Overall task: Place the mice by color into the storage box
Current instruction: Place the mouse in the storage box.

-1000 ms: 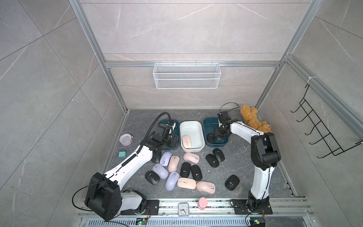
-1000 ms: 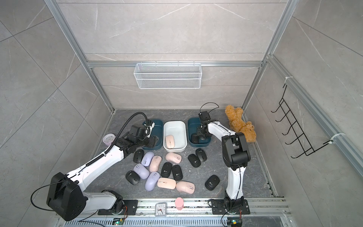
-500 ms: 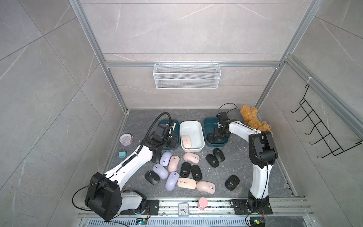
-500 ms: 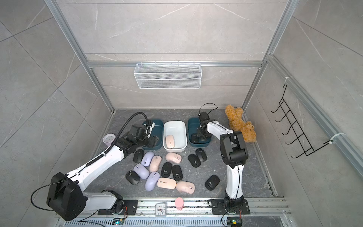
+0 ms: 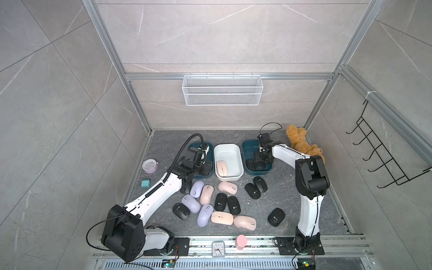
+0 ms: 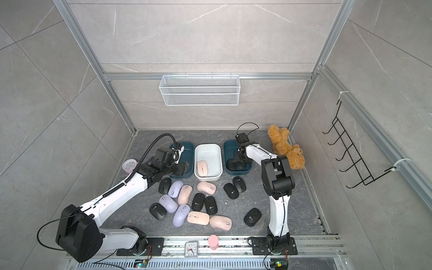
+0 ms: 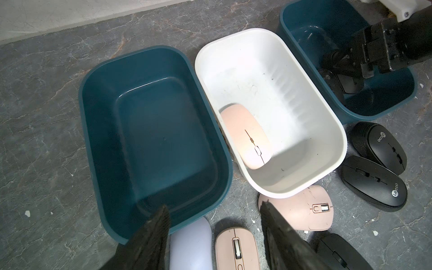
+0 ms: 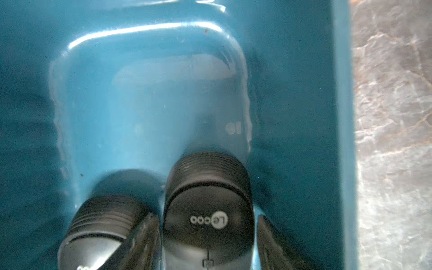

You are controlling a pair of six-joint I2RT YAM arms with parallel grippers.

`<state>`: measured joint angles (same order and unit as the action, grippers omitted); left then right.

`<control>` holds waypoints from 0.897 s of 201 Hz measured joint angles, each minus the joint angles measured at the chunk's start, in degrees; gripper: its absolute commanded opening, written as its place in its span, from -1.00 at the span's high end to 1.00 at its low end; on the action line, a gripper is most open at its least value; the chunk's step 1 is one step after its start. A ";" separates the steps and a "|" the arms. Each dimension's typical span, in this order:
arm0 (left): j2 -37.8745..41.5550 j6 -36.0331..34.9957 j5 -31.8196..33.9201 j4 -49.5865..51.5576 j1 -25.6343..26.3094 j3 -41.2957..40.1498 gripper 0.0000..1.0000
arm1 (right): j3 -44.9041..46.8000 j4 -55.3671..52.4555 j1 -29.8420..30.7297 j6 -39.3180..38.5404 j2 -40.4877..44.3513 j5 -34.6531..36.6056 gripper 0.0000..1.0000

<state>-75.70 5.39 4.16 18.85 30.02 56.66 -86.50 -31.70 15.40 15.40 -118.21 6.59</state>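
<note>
Matte black mouse [image 8: 208, 184] with a ribbed rear lies in the glossy teal bin [image 5: 246, 152], right of centre in both top views, next to a second black mouse [image 8: 100, 224]. Right gripper [image 8: 207, 218] straddles it with jaws apart and a sliver of bin showing on one side, so no clamp. Smooth pale pink mouse [image 5: 222, 168] sits in the rounded white bin [image 5: 228, 149] at centre. Left gripper [image 7: 214, 207] is spread wide and holds nothing, at the near rim of the left teal bin [image 7: 152, 131]. Loose mice [image 5: 221, 201], black, pink and lavender ovals, lie on the dark veined floor [image 5: 280, 198], lower centre.

A pink mouse [image 7: 246, 138] lies in the white bin [image 7: 292, 93] beside a teal bin [image 7: 98, 140]. The left gripper [image 7: 214, 205] hovers, jaws apart.
</note>
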 measured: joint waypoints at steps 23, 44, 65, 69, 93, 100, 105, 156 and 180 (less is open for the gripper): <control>0.00 0.00 0.00 0.00 0.00 -0.02 -0.29 | 0.00 -0.09 0.00 0.00 0.00 0.00 -0.39; 0.02 0.00 0.00 0.00 0.00 -0.02 -0.29 | 0.00 -0.22 0.00 0.02 0.24 0.00 -0.38; 0.02 0.00 -0.02 0.00 0.00 0.00 -0.29 | 0.02 -0.44 0.00 0.22 1.77 -0.52 -0.36; 0.02 0.00 0.00 0.00 0.00 -0.02 -0.29 | 0.02 -0.48 0.00 0.26 2.25 -0.63 -0.36; 0.02 0.15 0.07 0.02 0.00 0.00 -0.29 | 0.76 -0.20 0.00 1.09 7.32 -1.49 -0.33; 0.02 0.33 0.17 0.20 0.00 0.04 -0.29 | 1.60 0.22 0.00 1.51 9.51 -1.92 -0.33; 0.02 0.50 0.22 0.57 0.00 0.17 -0.29 | 2.32 0.52 0.00 1.75 11.10 -2.38 -0.33; 0.28 6.36 2.16 8.98 0.00 7.32 -0.26 | 15.87 5.90 1.42 5.25 30.47 -4.09 -0.32; 3.32 12.83 1.86 11.93 0.04 5.73 -0.21 | 21.94 7.04 4.66 6.62 36.61 -4.13 -0.31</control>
<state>-72.38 18.22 6.02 30.79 30.06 62.39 -64.55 -24.67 20.05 22.02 -81.60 2.46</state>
